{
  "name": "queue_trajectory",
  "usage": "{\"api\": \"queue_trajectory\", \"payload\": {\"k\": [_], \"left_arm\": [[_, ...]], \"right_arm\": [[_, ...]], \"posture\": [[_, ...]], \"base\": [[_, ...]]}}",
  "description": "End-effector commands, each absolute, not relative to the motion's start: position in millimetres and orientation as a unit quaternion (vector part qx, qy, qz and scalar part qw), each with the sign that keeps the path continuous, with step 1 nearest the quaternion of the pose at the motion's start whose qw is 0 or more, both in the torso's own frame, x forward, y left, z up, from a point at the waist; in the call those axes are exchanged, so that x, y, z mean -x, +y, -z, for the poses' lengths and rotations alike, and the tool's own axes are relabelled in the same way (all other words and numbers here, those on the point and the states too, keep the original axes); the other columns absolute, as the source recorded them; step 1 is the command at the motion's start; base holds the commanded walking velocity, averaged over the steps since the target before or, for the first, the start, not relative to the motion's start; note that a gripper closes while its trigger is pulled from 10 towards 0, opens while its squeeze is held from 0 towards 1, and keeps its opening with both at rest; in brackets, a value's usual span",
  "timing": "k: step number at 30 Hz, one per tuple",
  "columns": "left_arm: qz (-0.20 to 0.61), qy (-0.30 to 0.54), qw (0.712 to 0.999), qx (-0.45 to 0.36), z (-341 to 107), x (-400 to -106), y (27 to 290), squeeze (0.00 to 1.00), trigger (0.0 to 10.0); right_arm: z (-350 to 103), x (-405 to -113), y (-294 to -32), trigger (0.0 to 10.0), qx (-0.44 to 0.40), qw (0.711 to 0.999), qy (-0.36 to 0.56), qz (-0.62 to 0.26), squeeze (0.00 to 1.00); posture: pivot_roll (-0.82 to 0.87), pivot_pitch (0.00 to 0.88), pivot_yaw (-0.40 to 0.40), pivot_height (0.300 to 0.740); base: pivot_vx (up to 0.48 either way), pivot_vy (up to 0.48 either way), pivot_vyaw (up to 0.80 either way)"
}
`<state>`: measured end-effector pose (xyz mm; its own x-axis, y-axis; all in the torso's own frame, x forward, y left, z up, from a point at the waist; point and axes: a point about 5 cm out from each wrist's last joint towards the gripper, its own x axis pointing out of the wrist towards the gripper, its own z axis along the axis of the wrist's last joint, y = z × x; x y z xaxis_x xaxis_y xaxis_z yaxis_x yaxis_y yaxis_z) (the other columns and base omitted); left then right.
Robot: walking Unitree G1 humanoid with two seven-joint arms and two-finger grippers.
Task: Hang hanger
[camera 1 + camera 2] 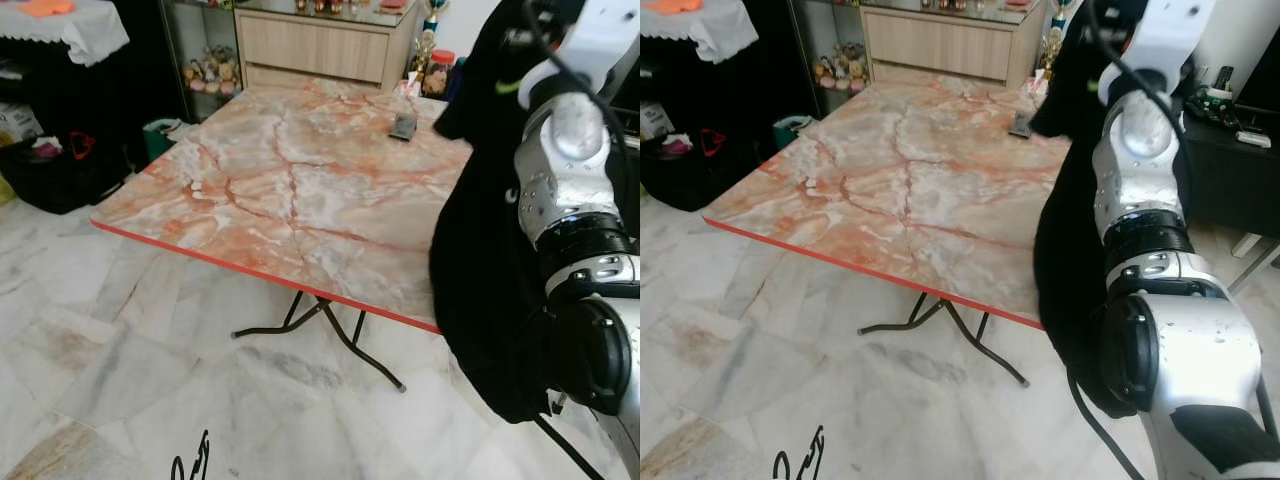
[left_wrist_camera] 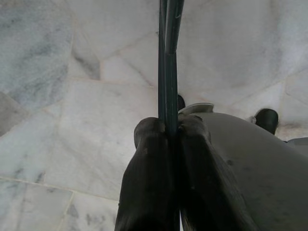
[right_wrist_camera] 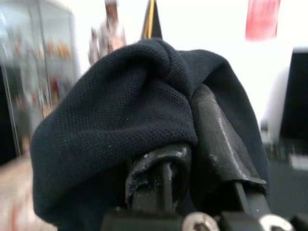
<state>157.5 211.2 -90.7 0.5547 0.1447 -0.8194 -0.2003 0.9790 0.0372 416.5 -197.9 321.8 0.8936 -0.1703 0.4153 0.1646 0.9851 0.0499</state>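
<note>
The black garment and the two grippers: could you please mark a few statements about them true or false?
1. The right gripper is closed on the black garment. True.
2. The black garment lies flat on the marble-patterned table. False: it hangs in the air by the right arm, beside the table's edge.
3. The left gripper pinches a thin dark hanger above the marble floor. True.
4. The table top is bare. False: a small dark object sits near its far corner.
5. The left gripper's fingers are spread wide apart. False: they are pressed together on the hanger.
</note>
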Motion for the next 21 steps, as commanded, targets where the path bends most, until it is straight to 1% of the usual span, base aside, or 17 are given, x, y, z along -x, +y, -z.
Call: {"api": "queue_trajectory", "payload": {"k": [1,4,8,13,17,18,19,20,21], "left_arm": [[-0.088,0.487,0.868,0.039,96.7,-146.7,205.1,0.0,10.0],[-0.084,0.489,0.867,0.039,97.2,-146.3,203.4,0.0,10.0],[-0.075,0.494,0.865,0.04,98.5,-144.8,199.3,0.0,10.0],[-0.075,0.498,0.863,0.041,99.3,-143.5,197.9,0.0,10.0],[-0.075,0.496,0.864,0.042,98.5,-147.3,194.1,0.0,10.0],[-0.072,0.495,0.865,0.041,97.8,-150.6,191.4,0.0,10.0],[-0.072,0.495,0.865,0.041,97.8,-150.6,191.4,0.0,10.0],[-0.071,0.495,0.865,0.041,97.5,-151.9,190.4,0.0,10.0],[-0.07,0.494,0.866,0.041,97.0,-153.9,188.3,0.0,10.0]], "right_arm": [[-256.7,-418.3,-203.3,10.0,-0.025,0.989,-0.096,0.109,0.0],[-237.7,-415.5,-207.7,10.0,-0.026,0.989,-0.07,0.124,0.0],[-195.3,-404.0,-222.3,10.0,-0.028,0.985,-0.015,0.17,0.0],[-171.0,-396.5,-214.3,10.0,-0.03,0.988,-0.006,0.149,0.0],[-154.1,-387.3,-214.3,10.0,-0.013,0.989,-0.002,0.147,0.0],[-147.0,-384.0,-214.8,10.0,-0.016,0.989,0.005,0.146,0.08],[-147.0,-384.0,-214.8,10.0,-0.016,0.989,0.005,0.146,0.08],[-144.2,-382.5,-215.2,10.0,-0.018,0.989,0.009,0.149,0.82],[-139.1,-379.5,-216.1,10.0,-0.025,0.988,0.012,0.153,1.0]], "posture": [[0.08,0.111,-0.037,0.74],[0.08,0.116,-0.035,0.74],[0.08,0.132,-0.032,0.74],[0.08,0.145,-0.035,0.74],[0.08,0.151,-0.035,0.74],[0.07,0.154,-0.035,0.74],[0.07,0.154,-0.035,0.74],[0.07,0.155,-0.035,0.74],[0.08,0.158,-0.037,0.74]], "base": [[0.0,0.0,0.0],[0.0,0.0,0.0],[0.0,0.0,0.0],[0.0,0.0,0.0],[0.0,0.0,0.0],[0.0,0.0,0.0],[0.0,0.0,0.0],[0.0,0.0,0.0],[0.0,0.0,0.0]]}}
